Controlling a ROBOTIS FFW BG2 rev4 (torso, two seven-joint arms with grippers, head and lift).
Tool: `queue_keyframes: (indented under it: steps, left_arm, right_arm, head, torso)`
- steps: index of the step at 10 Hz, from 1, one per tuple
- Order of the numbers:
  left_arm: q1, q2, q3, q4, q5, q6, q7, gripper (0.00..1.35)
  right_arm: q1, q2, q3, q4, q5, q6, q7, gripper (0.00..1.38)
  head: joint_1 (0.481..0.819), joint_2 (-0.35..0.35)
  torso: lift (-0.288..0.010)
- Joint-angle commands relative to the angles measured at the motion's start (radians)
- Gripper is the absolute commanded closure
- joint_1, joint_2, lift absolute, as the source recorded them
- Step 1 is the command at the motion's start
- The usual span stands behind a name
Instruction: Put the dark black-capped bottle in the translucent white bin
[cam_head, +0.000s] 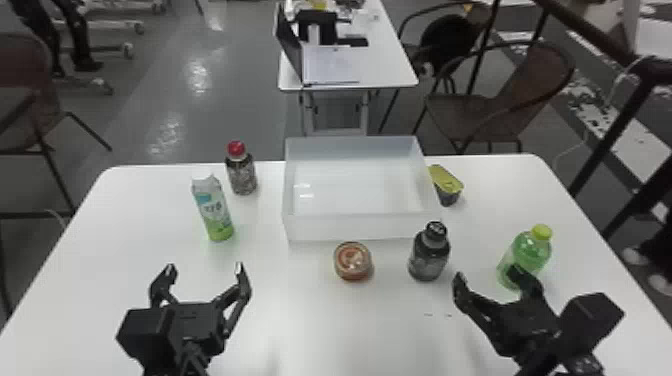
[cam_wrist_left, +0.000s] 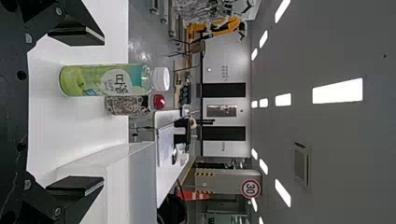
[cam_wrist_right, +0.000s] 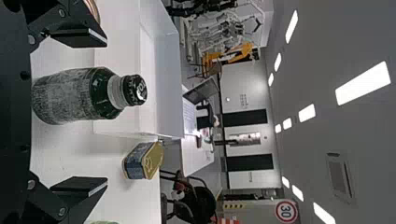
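Bottle (cam_head: 429, 257), dark and black-capped, stands by the near right corner of the translucent bin (cam_head: 350, 228). Toward the right edge of the table (cam_head: 350, 330), the right gripper (cam_head: 486, 275) gapes empty, short of it; the left gripper (cam_head: 205, 269) is spread too.

Left gripper (cam_head: 205, 268), right gripper (cam_head: 487, 274), jaws apart.

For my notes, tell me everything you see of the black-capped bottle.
The dark bottle stands upright on the table, just in front of the translucent bin. Its closed black cap, lightly marked, tops a grey neck band, dark green shoulders and a mottled grey label. Glass or plastic is unclear. Only the table seems to touch it.
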Motion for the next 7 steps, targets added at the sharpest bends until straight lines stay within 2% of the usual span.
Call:
queue_keyframes:
  steps: [1,3,7]
  left_arm:
    - [0.000,-0.002,-0.001,0.002,0.000,-0.001,0.000,0.23]
    - [-0.002,-0.005,0.003,0.003,0.000,-0.008,0.000,0.23]
    - [-0.011,-0.011,0.001,0.011,0.000,-0.019,-0.001,0.23]
  right_arm:
    - [-0.039,-0.020,-0.009,0.074,0.001,0.009,0.008,0.23]
    - [-0.094,-0.023,-0.012,0.187,-0.013,0.009,0.039,0.23]
    - [-0.269,-0.024,-0.010,0.381,0.036,0.050,0.194,0.23]
  head:
    - [0.695,0.014]
    - [0.695,-0.004]
    - [0.695,0.005]
  torso:
    - [-0.067]
    - [-0.067]
    - [-0.067]
